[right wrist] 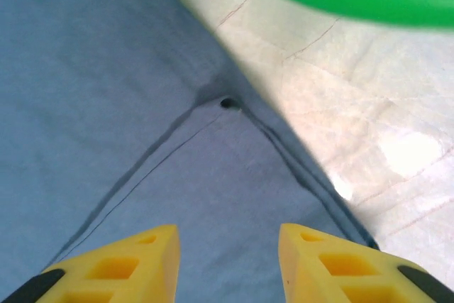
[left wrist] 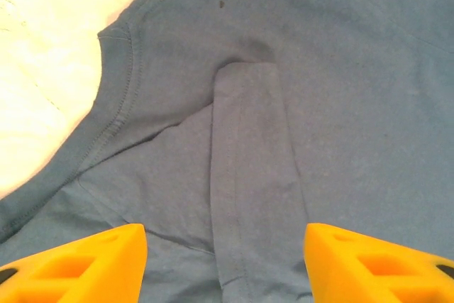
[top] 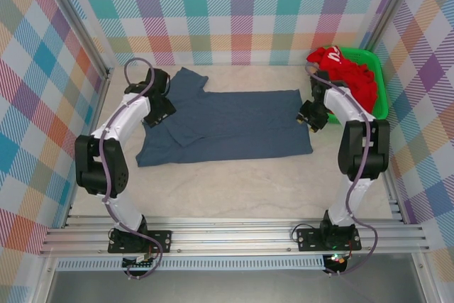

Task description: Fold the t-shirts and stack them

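On the counter [top: 234, 182]: blue t-shirt [top: 234, 129] flat, one sleeve tucked in, fold barely begun | red t-shirt [top: 344, 69] heaped in green basket [top: 377, 101], nothing stacked | left gripper [left wrist: 223, 246] and right gripper [right wrist: 228, 243] wide, empty

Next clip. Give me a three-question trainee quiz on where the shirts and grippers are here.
1. True or false: the red t-shirt sits in the green basket.
2. The blue t-shirt is: A) lying on the table; B) in the basket; C) hanging from both grippers.
3. Fill in: the left gripper and right gripper are both ___.
Key: 1 true; 2 A; 3 open.
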